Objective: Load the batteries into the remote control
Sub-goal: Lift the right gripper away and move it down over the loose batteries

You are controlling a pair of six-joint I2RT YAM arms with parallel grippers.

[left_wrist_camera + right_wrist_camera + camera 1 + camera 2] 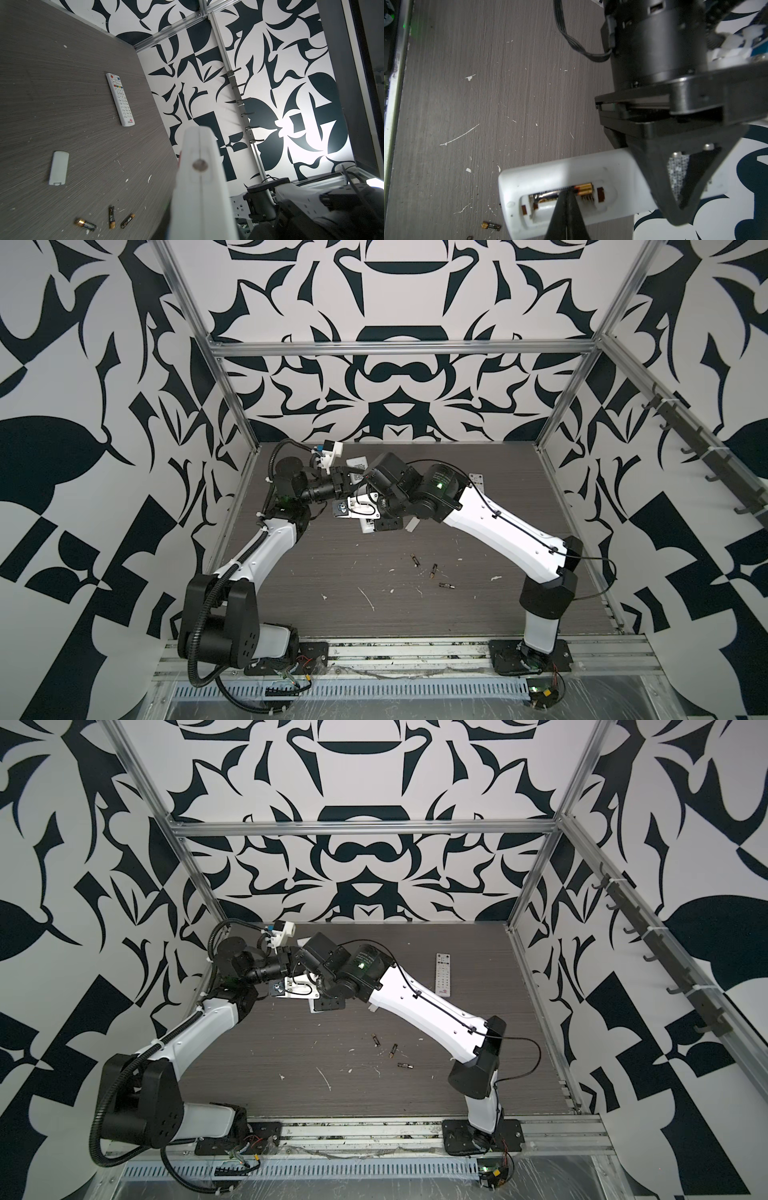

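My left gripper (347,482) is shut on a white remote control (550,174) and holds it above the table, back side showing, with the battery bay uncovered. One battery (583,188) lies in the bay's far slot. The near slot holds nothing. My right gripper (568,191) is shut, and its tips rest together on the middle of that battery. Three more batteries (414,560) (433,570) (446,585) lie loose on the table to the front right. In the left wrist view the held remote (199,187) is a blurred white bar.
A second white remote (443,973) lies buttons-up at the back right of the table. The white battery cover (58,168) lies flat between that remote and the loose batteries. White flecks dot the grey wood-grain table (332,614). Both arms meet at the back left.
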